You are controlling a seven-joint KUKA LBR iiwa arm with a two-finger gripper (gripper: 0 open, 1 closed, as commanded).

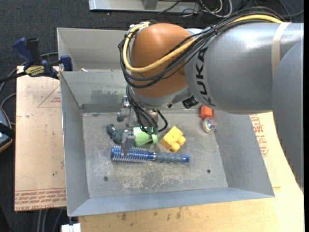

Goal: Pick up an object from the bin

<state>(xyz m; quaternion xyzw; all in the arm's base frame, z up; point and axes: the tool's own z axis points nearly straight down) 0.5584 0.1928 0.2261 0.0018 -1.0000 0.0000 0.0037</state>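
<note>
Camera view: the claw (pixel 131 129) hangs low at the frame's middle, under the arm's orange cover (pixel 157 57). Whether it is open or closed I cannot tell, since cables and the wrist mask it.

Nearest to it is a blue brush, just under its tip. This brush is probably the thing to take.

To do the step well, centre on the blue brush and keep clear of the yellow block (pixel 173 139) just above its handle. Also keep clear of the pale green lump lying just above.

The grey bin (pixel 145 187) also holds a small grey piece (pixel 115 132) to the left. An orange bit (pixel 206 112) and a clear ball (pixel 209 125) sit well apart at right.
</note>
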